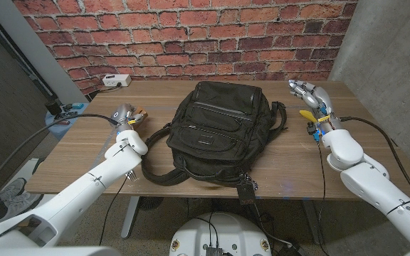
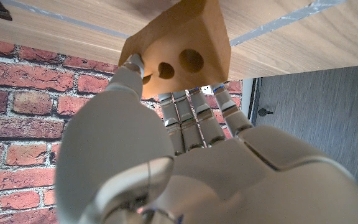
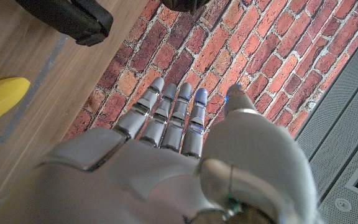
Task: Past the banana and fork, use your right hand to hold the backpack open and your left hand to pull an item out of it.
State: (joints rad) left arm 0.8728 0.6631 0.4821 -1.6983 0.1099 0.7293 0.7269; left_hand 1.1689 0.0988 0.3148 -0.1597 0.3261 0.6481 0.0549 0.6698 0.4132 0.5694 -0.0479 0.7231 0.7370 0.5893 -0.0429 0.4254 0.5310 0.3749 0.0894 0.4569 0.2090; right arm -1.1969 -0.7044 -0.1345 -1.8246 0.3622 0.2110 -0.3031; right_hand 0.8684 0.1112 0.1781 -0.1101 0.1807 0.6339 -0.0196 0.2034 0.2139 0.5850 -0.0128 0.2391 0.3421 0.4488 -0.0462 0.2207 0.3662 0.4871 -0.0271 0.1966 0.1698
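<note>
Two robot hands flank the bag, one each side, and neither touches it. The left robot hand (image 1: 124, 114) sits over the left part of the bench (image 1: 70, 153), and the left wrist view shows its fingers (image 2: 194, 118) closed around a wedge of toy cheese (image 2: 179, 53) with round holes in it, so it is already clamped on something. The right robot hand (image 1: 309, 93) hovers at the far right of the bench, fingers spread and apart, holding nothing; just near of it lies the banana (image 1: 307, 114), a yellow curve partly behind the wrist. I can't make out a fork with any certainty.

Between the two lies the backpack (image 1: 219, 128), black, flat on its back in the middle of the bench, long axis running near to far, its top toward the near edge and its straps (image 1: 159, 167) trailing off toward the near left. From the right robot hand it lies to the left and a little nearer; from the left one, to the right. Both look about equally close. My guess is that the right robot hand must reach leftward over the near end to find the opening, though from here I can't tell whether the zip stands open.
</note>
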